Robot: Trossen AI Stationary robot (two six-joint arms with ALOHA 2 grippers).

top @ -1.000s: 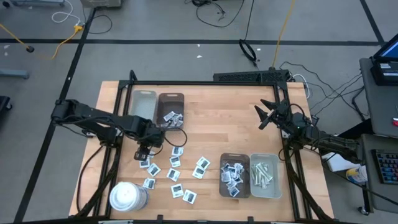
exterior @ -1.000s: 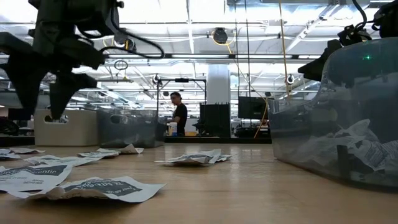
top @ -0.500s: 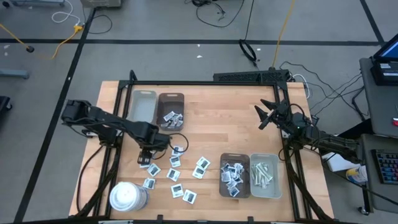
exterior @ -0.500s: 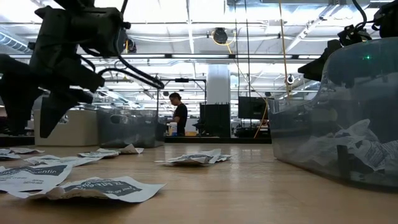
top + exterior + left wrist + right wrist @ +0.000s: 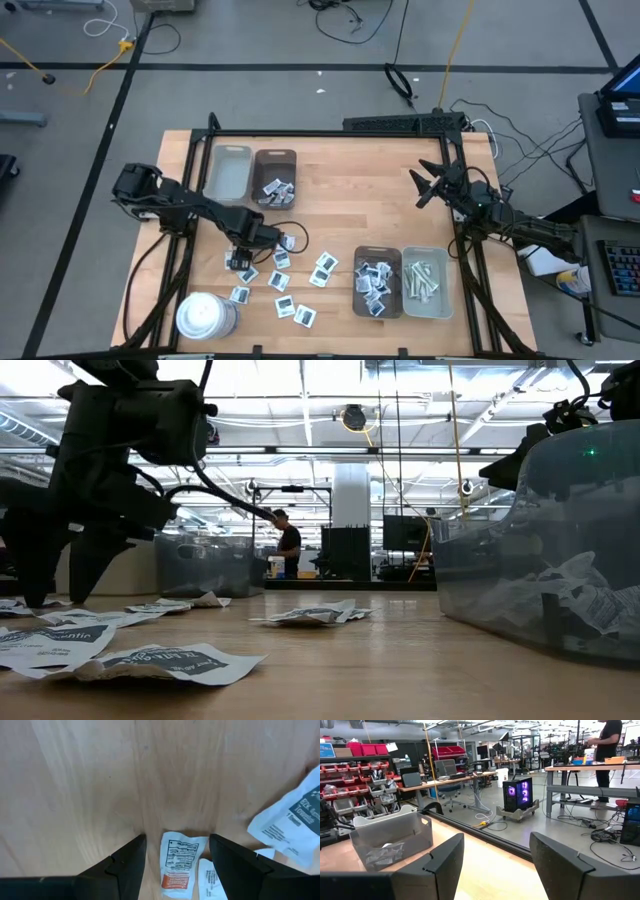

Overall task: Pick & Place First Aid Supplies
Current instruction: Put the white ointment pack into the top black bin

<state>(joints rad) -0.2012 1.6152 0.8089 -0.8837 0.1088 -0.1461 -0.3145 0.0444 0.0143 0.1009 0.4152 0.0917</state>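
Step in hand, as I read it: pre-grasp. My left gripper hangs low over the scattered packets, jaws spread wide, holding nothing. The target packet, white with an orange band, lies flat on the table directly between the fingers. Its long axis runs parallel to the fingers, across the closing direction, orange end nearest the wrist. Next move: descend straight, then close. The right gripper waits well apart, open, empty.

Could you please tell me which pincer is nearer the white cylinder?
Left. The left pincer hovers open just beyond the white cylinder, over scattered packets; the right pincer waits across the table.
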